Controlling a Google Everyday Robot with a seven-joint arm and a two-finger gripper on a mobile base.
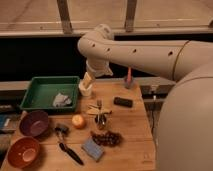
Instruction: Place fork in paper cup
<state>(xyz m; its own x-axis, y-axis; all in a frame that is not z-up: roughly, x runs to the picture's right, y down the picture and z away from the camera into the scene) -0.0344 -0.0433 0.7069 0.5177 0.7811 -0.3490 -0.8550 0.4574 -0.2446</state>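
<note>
The paper cup (85,90) is small and cream-white. It stands upright on the wooden table (132,130), just right of the green tray. My gripper (88,79) hangs straight down from the arm that reaches in from the right. It sits directly over the cup's mouth, but I can't tell whether it is touching it or how far above it is. I can make out the fork in the metal cup. The gripper covers the cup's opening, and whatever is between gripper and cup is hidden.
A green tray (46,89) holds a crumpled grey cloth (62,100). On the table are pale yellow sticks (97,109), a metal cup (101,120), an orange fruit (78,121), grapes (106,138), a blue sponge (92,148), a black-handled utensil (68,150), a black block (123,102) and two bowls (33,123) (23,152).
</note>
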